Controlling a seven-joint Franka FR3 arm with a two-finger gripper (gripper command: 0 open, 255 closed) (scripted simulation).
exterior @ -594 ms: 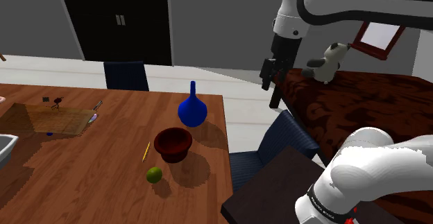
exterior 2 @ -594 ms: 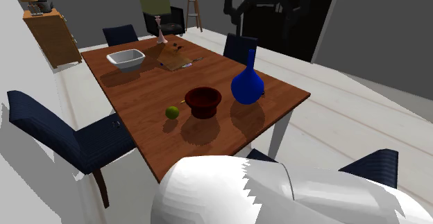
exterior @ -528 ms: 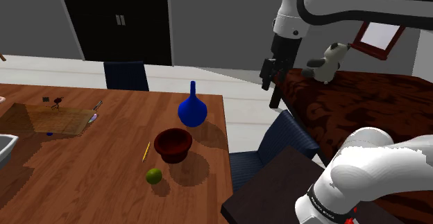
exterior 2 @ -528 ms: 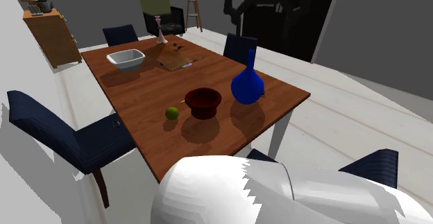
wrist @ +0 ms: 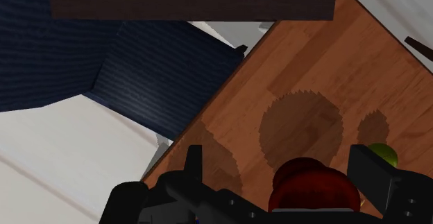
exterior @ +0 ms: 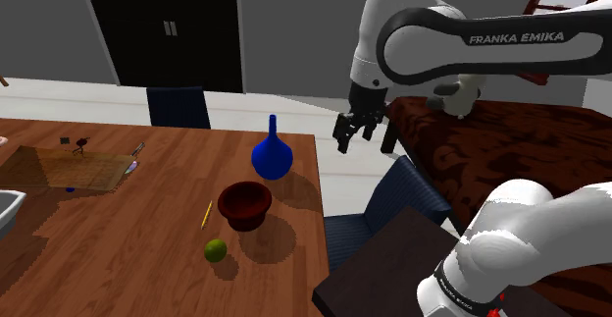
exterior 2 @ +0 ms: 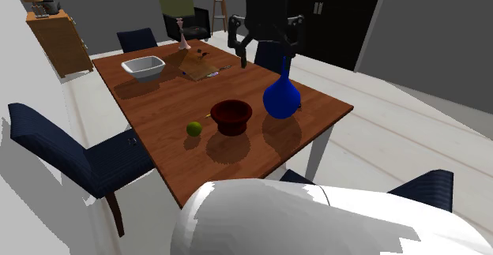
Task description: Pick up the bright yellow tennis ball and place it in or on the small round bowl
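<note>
Wooden table (exterior: 118, 237) with small yellow-green ball (exterior: 215, 250) beside dark-red bowl (exterior: 244, 204); jaws wide apart, empty.

Ball (exterior: 216, 250): small, yellow-green, round, resting on the wooden table (exterior: 118, 256). Bowl (exterior: 244, 204): dark red, round, deep-sided, upright with its opening facing up, standing on the same table. The two are just beside each other but apart, with the ball below and left of the bowl in the shoulder view and left of it in the second exterior view.
</note>
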